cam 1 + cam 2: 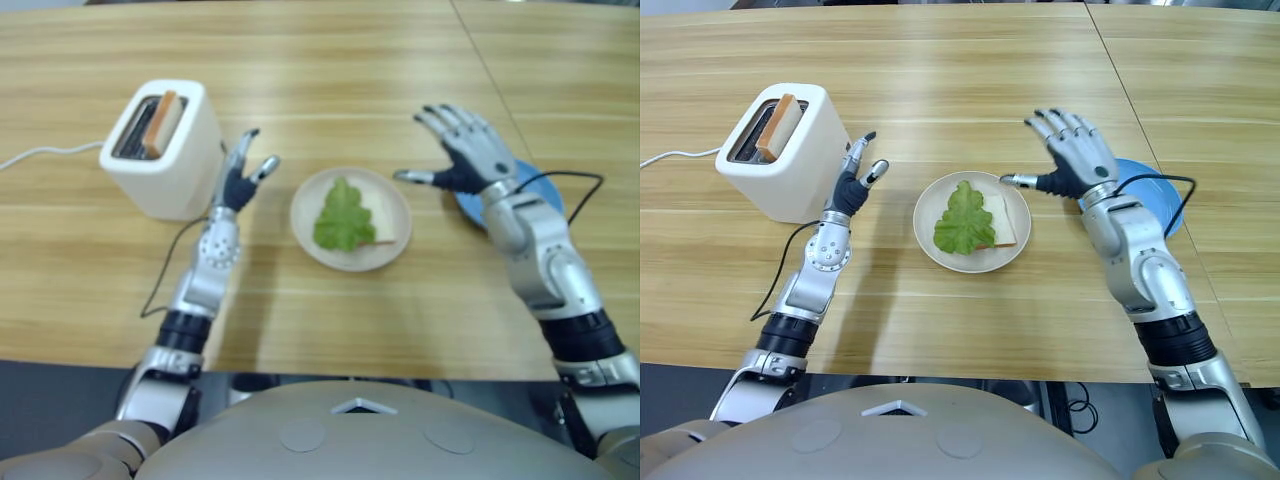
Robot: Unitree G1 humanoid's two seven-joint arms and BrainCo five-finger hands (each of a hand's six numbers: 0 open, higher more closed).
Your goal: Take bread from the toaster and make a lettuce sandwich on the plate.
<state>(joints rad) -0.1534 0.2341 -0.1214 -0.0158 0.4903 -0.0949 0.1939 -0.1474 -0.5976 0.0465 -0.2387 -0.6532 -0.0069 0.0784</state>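
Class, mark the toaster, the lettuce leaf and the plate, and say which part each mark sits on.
toaster (790, 185), right eye view, on its white side wall facing the robot.
lettuce leaf (962, 222), right eye view, middle of the leaf.
plate (975, 262), right eye view, bare near rim.

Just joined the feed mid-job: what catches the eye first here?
A green lettuce leaf lies on a bread slice on the plate at table centre. A white toaster at left holds a second slice upright. The left robot hand and right robot hand are open on either side of the plate.

Silver jointed arms (1135, 265), black cuffs (1175, 340), dark-palmed robot hands (1072, 150)
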